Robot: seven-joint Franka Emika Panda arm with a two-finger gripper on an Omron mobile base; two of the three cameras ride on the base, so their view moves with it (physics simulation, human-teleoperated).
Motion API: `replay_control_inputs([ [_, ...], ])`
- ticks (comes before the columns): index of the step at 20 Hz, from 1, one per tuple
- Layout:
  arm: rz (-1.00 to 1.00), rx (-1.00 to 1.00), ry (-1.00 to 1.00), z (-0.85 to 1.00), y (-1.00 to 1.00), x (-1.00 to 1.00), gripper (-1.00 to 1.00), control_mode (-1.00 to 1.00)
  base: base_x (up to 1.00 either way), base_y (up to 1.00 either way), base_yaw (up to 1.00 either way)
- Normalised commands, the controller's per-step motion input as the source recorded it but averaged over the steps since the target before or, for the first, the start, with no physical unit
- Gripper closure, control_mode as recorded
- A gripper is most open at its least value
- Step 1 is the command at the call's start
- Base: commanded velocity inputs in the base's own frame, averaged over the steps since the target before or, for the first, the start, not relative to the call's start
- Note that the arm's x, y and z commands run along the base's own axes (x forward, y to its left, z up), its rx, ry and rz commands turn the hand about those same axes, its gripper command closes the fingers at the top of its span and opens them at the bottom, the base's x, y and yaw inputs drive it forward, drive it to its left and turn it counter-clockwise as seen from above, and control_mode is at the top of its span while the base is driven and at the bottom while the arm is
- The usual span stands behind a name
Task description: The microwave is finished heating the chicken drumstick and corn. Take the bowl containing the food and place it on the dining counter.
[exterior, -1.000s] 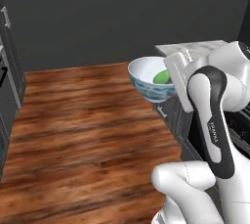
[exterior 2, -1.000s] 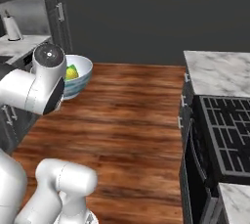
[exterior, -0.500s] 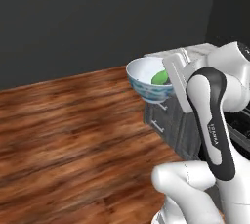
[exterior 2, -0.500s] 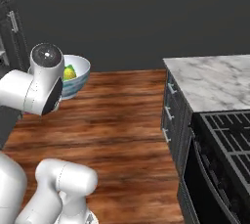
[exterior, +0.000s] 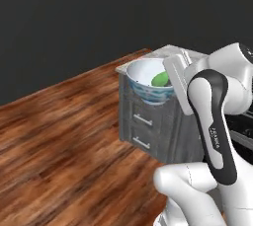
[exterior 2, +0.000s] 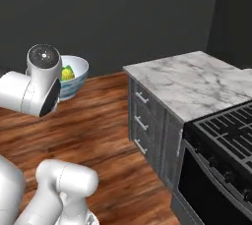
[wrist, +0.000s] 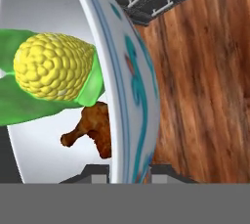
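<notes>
The scene is viewed from behind the arm by two base cameras, one at its left and one at its right, both angled forward and down. The raised bowl (exterior: 150, 81), the wooden floor (exterior: 64, 141) and the marble-topped grey cabinet (exterior 2: 189, 84) are shared by both views. The bowl's rim is seen from very close by the hand camera, with floor beyond.

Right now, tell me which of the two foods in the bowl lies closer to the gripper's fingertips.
The brown chicken drumstick, low in the bowl, just above the fingertips; the yellow, green-husked corn sits farther up.
</notes>
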Motion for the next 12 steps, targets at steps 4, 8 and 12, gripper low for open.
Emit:
replay_control_inputs([
  [4,0.00,0.00,0.00,0.00,0.00,0.00,1.00,1.00,0.93,0.86,-0.69],
  [8,0.00,0.00,0.00,0.00,0.00,0.00,1.00,1.00,0.94,0.86,-0.69],
  [12,0.00,0.00,0.00,0.00,0.00,0.00,1.00,1.00,0.96,0.86,-0.69],
])
